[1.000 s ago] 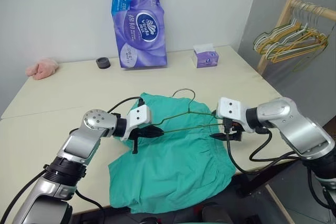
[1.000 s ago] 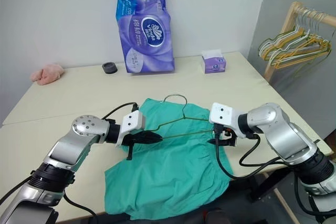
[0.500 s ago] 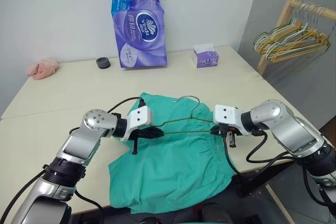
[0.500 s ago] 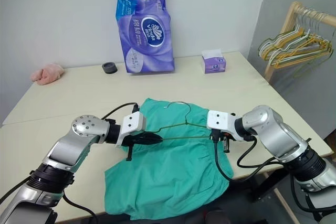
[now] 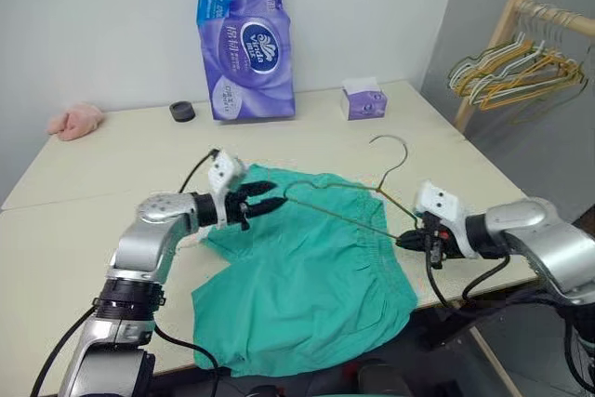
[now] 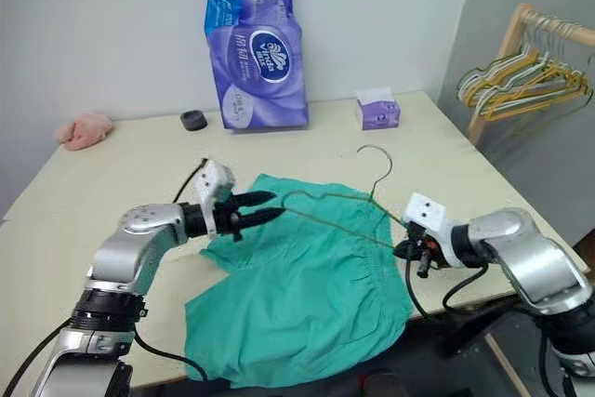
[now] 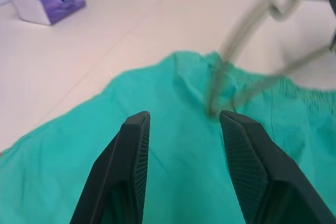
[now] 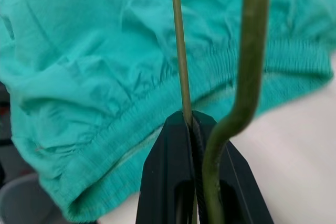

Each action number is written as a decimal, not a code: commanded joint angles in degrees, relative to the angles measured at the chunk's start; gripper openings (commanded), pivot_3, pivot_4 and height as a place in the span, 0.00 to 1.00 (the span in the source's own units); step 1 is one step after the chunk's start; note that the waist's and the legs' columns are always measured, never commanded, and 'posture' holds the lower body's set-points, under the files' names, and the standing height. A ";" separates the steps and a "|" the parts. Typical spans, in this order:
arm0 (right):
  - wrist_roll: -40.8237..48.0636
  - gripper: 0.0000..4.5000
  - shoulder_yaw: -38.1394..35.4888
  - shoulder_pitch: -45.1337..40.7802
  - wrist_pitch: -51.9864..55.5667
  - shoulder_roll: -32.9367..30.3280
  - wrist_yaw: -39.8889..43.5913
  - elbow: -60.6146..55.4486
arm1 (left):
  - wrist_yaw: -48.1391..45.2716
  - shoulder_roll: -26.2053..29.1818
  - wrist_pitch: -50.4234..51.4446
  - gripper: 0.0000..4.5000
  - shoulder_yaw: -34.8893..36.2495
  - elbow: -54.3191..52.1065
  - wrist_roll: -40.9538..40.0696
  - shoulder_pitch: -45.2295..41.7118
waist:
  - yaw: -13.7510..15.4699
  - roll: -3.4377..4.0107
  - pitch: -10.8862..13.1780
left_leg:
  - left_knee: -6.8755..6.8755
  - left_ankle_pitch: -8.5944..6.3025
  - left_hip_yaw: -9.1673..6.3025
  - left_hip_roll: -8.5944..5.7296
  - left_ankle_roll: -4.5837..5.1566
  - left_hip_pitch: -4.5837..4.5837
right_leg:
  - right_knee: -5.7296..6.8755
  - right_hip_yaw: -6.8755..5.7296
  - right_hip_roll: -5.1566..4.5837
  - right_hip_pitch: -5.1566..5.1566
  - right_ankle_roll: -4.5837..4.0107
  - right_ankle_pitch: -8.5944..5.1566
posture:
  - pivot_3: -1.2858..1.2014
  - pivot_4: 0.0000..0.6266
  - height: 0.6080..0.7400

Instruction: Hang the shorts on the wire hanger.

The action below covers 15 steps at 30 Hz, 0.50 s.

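The teal-green shorts (image 5: 307, 285) lie spread on the table's near edge, waistband toward the right. My right gripper (image 5: 407, 241) is shut on the right end of the olive-green wire hanger (image 8: 253, 51), holding it tilted above the shorts with its hook up. In the right wrist view the jaws pinch the thin wire over the gathered waistband. My left gripper (image 5: 277, 194) is open beside the hanger's left corner, with nothing between its fingers (image 7: 135, 145). That corner hangs just past them over the fabric.
A purple tissue pack (image 5: 246, 39), a small tissue box (image 5: 364, 99), a black ring (image 5: 183, 111) and a pink cloth (image 5: 74, 121) sit along the far side of the beige table (image 5: 139, 155). A wooden rack with bunched hangers (image 5: 516, 67) stands at right.
My left gripper let go of the hanger, opened and rose toward the far left. The right gripper shut on the hanger's right end and drew it right, tipping the hook upward.
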 commanded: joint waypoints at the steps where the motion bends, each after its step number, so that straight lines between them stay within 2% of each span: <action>1: 5.13 0.00 -9.33 5.74 6.62 -0.65 -2.08 -4.12 | -4.70 4.13 5.12 0.49 1.70 -3.31 -4.69 1.82 | 0.01 0.01 0.00 | 0.00 0.00 0.04 0.00 0.00 0.00 | 0.01 0.02 0.00 0.00 0.00 0.00 | 0.43 0.00 1.00; 4: 7.57 0.00 -16.61 12.84 10.61 -0.55 -4.01 -4.83 | -13.43 10.44 6.17 0.49 -1.32 -6.33 -5.87 5.68 | -0.06 0.00 0.01 | -0.01 0.00 0.07 0.00 0.00 -0.02 | 0.00 0.02 0.00 0.00 0.00 -0.01 | 0.43 0.00 1.00; 8: 9.12 0.00 -23.43 21.89 12.47 -0.70 -5.73 -5.03 | -16.88 13.72 3.35 0.49 -3.62 -7.04 -3.80 6.23 | 0.77 -0.07 0.09 | 0.01 -0.01 0.43 0.01 -0.01 0.00 | 0.01 0.01 0.01 0.06 0.04 -0.03 | 0.42 0.00 1.00; 11: 10.55 0.00 -26.94 29.02 13.64 -0.93 -6.19 -5.51 | -16.88 13.85 0.80 0.49 -5.22 -5.66 -1.53 4.54 | 1.50 -0.06 0.10 | 0.02 -0.01 0.50 0.03 -0.01 0.04 | 0.00 0.00 0.02 0.10 0.26 -0.16 | 0.42 0.00 1.00; 15: 11.57 0.00 -27.33 35.22 13.11 -1.90 -6.27 -5.25 | -16.43 12.42 0.34 0.49 -6.25 -4.34 -0.96 1.84 | 1.49 -0.09 0.10 | 0.04 -0.01 0.54 0.05 -0.01 0.05 | 0.01 0.01 0.02 0.13 0.27 -0.16 | 0.41 0.00 1.00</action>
